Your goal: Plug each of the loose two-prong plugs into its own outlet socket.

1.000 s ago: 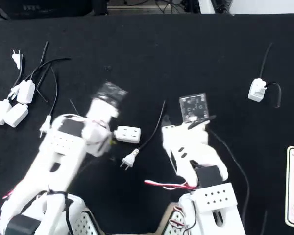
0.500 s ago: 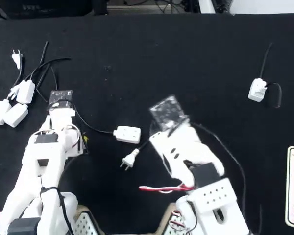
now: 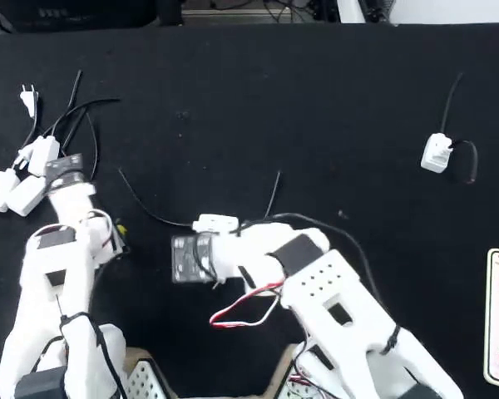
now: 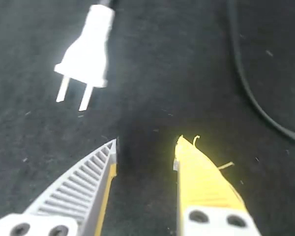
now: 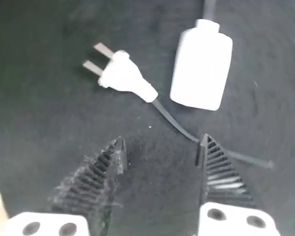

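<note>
Since a second ago the left arm [image 3: 54,258] has swung away from the middle of the tabletop [image 3: 316,100] toward the bunch of sockets [image 3: 25,187] near its edge. The right arm [image 3: 316,283] has crossed over to hang beside the centre socket [image 3: 216,224], covering the loose plug that lay there. A lone socket [image 3: 437,152] sits well apart from both arms. In the left wrist view the left fingers [image 4: 184,152] stand wide apart and empty over bare tabletop. A white plug [image 4: 86,51] lies just ahead of them, off to the grey finger's side, with its prongs pointing back toward the tips. A black cable [image 4: 255,98] runs past on the yellow finger's side. In the right wrist view the right fingers [image 5: 209,152] are also spread wide with nothing between them. A second plug [image 5: 123,76] lies ahead of one tip, and the centre socket [image 5: 201,64] lies just beside it, ahead of the other tip. The plug's cord trails back past the front of the gap to the other tip and beyond it. The step in hand looks like the pickup of this second plug. To do it well, the right fingers should shift sideways until the plug's body is centred in the gap, not the cord. They should then close across the body behind the prongs, leaving both prongs free and square to the slots. The socket lies loose, so it will probably slide under a push and may need bracing.
</note>
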Action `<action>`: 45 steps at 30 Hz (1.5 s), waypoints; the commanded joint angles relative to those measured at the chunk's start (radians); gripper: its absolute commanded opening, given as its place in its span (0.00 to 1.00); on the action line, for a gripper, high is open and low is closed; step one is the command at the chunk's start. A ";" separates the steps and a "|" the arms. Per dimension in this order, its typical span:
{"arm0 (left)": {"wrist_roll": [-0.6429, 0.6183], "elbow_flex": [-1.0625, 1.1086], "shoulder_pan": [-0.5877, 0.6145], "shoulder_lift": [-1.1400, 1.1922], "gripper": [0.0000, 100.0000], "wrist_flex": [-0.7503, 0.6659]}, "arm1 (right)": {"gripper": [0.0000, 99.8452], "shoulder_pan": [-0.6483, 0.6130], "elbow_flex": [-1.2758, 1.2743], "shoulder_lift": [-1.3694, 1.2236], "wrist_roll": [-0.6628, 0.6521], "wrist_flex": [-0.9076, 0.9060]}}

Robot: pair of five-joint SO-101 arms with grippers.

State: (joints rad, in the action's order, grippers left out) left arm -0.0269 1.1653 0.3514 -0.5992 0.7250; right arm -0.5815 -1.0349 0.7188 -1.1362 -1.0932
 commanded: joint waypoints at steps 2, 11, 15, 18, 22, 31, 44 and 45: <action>-0.072 -0.062 0.093 -0.018 0.19 -0.008 | 0.23 -0.043 0.061 -0.008 -0.098 -0.005; -0.190 -0.101 0.263 -0.017 0.19 -0.005 | 0.23 -0.147 0.116 -0.173 -0.098 -0.011; -0.206 -0.101 0.271 -0.017 0.19 -0.006 | 0.23 -0.152 0.171 -0.282 -0.140 -0.006; -0.206 -0.099 0.271 -0.017 0.19 -0.008 | 0.23 -0.152 0.191 -0.332 -0.198 -0.006; -0.204 -0.099 0.262 -0.017 0.19 -0.008 | 0.23 -0.153 0.193 -0.367 -0.267 -0.005; -0.204 -0.097 0.259 -0.017 0.19 -0.006 | 0.23 -0.152 0.148 -0.378 -0.273 0.190; -0.204 -0.097 0.259 -0.017 0.19 -0.005 | 0.23 -0.141 0.122 -0.463 -0.278 0.178; -0.204 -0.097 0.259 -0.017 0.19 -0.005 | 0.23 -0.140 0.122 -0.475 -0.290 0.180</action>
State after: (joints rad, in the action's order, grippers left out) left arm -0.2248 1.1208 0.6107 -0.5992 0.7250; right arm -0.7227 -0.9275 0.2585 -1.4001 -0.9030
